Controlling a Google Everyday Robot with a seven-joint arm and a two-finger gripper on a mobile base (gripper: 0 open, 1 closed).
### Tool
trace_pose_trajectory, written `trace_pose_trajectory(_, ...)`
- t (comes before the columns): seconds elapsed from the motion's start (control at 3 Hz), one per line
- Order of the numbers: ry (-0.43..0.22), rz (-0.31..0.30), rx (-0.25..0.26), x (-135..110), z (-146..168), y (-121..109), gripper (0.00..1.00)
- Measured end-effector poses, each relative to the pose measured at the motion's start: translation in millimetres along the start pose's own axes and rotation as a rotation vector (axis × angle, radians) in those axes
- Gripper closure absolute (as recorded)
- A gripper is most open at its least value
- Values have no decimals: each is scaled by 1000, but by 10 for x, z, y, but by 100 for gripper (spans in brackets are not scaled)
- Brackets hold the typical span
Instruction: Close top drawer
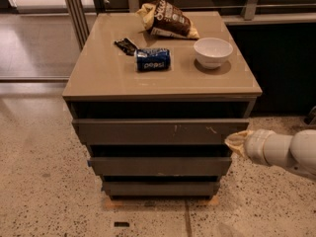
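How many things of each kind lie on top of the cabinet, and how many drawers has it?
Snack bag: 1
Pepsi can: 1
White bowl: 1
Small dark packet: 1
Drawers: 3 (top drawer, middle drawer, bottom drawer)
Total: 7
The gripper is by the right end of the top drawer's front.

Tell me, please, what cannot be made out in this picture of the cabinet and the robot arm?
- Camera view: inside of the top drawer, hidden by the cabinet top and shadow.
- Camera view: end effector at the drawer front's right end; contact unclear, its arm cut off by the right edge.
- Camera view: small dark item beside the Pepsi can, too small to identify.
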State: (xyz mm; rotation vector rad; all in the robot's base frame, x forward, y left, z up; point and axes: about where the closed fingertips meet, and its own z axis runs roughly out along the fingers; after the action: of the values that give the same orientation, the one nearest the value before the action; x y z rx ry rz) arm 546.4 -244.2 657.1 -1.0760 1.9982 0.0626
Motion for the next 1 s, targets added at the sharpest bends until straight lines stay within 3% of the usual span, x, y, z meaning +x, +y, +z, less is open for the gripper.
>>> trace_pose_trajectory(0.33,11,17,-76,104,-110,210,83)
trace_pose_trajectory(1.0,10,16,-78,95,-101,215,36)
